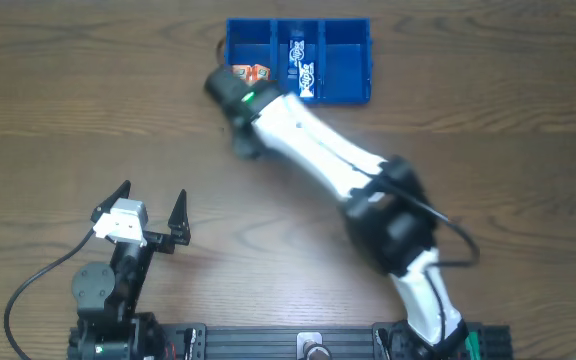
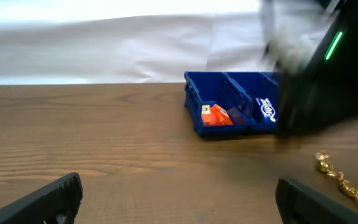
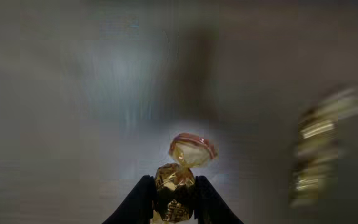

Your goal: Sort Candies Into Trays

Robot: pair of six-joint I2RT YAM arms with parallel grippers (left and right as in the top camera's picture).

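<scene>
Right hand (image 3: 174, 186) is pinching one gold candy (image 3: 180, 176) by its lower end, and the twisted top of the wrapper pokes up above the fingertips (image 3: 211, 200). Everything behind it in the right wrist view is a blur, with a gold-ish smear off to one side that I can't identify. From above, the right arm stretches across the middle, and its wrist sits right at the near-left corner of the blue tray (image 1: 358, 60). The tray has three compartments. The left one holds what looks like two orange candies (image 1: 251, 72), the middle one holds two blue-and-white candies (image 1: 301, 62), and I can't see anything in the right one. Loose gold candies (image 2: 339, 177) lie on the counter (image 1: 88, 110) near the tray. They look like two lying end to end, but I can't tell for sure. Left hand (image 1: 153, 195) sits raised by its base with its fingers spread wide, holding nothing, well apart from the tray.
</scene>
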